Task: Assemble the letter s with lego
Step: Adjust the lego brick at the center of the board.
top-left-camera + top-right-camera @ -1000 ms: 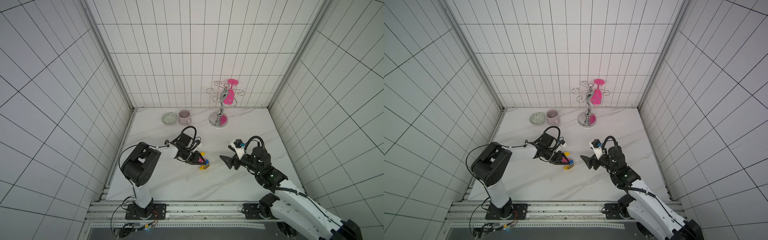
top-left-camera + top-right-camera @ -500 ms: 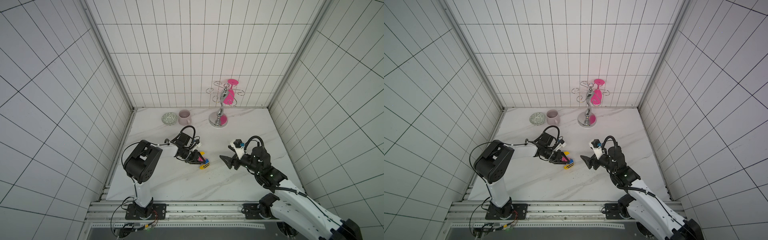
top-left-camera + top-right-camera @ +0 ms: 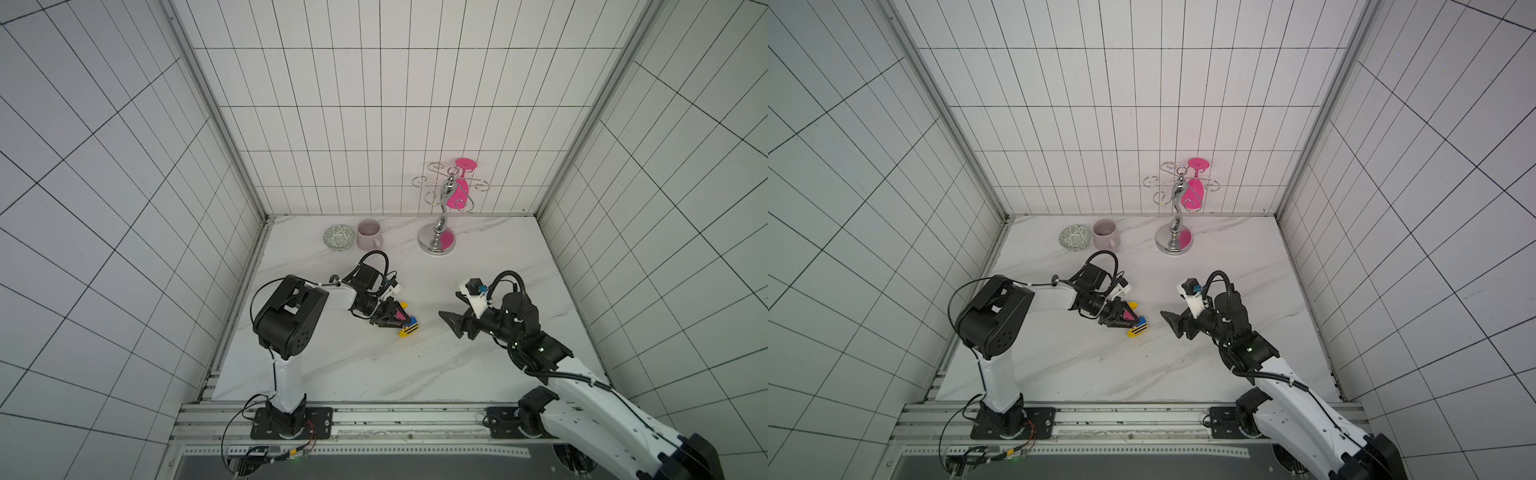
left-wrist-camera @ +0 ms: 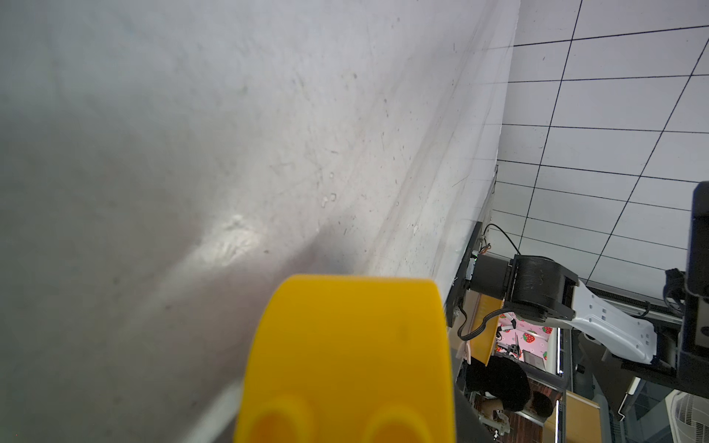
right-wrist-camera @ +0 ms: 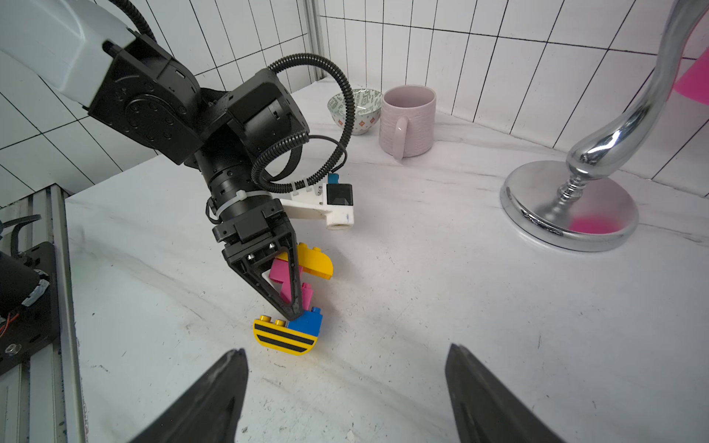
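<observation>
The letter s (image 3: 409, 330) rests on the marble table (image 3: 332, 374) left of centre, seen in both top views (image 3: 1137, 330). It is a small stack with a striped yellow brick at the bottom, then blue (image 5: 307, 324), two pink bricks and a rounded yellow brick (image 5: 314, 264). My left gripper (image 3: 401, 322) reaches down over it, one finger (image 5: 284, 284) in front of the pink bricks and the other behind them. Whether the jaws press on the stack does not show. The left wrist view shows the rounded yellow brick (image 4: 345, 345) close up at the bottom. To the right, my right gripper (image 5: 345, 349) faces the stack, open and empty.
At the back of the table stand a patterned bowl (image 3: 338, 237), a pale pink mug (image 3: 368, 233) and a chrome stand (image 3: 436, 241) with a pink goblet (image 3: 457, 193) hanging from it. Tiled walls close three sides, and a metal rail (image 3: 374, 415) runs along the front.
My left arm's elbow has shifted a little while its gripper stays at the stack. The stack and the right arm have not moved.
</observation>
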Controlling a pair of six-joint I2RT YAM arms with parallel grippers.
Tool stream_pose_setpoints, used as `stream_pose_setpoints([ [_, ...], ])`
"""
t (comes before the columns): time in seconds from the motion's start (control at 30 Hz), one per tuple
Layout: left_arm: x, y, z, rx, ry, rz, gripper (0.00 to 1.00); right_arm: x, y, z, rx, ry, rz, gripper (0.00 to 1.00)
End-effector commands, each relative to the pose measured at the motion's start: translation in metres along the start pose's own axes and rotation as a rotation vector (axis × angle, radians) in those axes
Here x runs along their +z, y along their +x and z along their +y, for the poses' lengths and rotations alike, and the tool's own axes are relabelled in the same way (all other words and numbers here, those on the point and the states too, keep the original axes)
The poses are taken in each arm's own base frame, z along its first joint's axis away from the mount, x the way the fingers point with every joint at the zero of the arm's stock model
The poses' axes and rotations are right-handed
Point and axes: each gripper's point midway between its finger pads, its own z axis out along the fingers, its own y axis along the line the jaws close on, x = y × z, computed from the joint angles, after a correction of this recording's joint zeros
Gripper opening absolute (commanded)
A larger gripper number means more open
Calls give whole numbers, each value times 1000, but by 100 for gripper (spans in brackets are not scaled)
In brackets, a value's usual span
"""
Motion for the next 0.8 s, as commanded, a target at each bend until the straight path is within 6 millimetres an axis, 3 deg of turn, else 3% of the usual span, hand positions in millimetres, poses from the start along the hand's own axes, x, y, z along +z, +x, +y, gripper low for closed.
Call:
stream_pose_setpoints([
  [0.0, 2, -5, 8, -37, -17, 1, 45, -4, -30, -5, -23, 18, -60, 84],
  [0.33, 3, -12, 12, -65, -9, 6, 46, -4, -26, -3, -37, 12, -53, 84],
  [0.77, -1, -17, 31, -136, -65, -3, 48, -10, -27, -2, -37, 15, -67, 85],
])
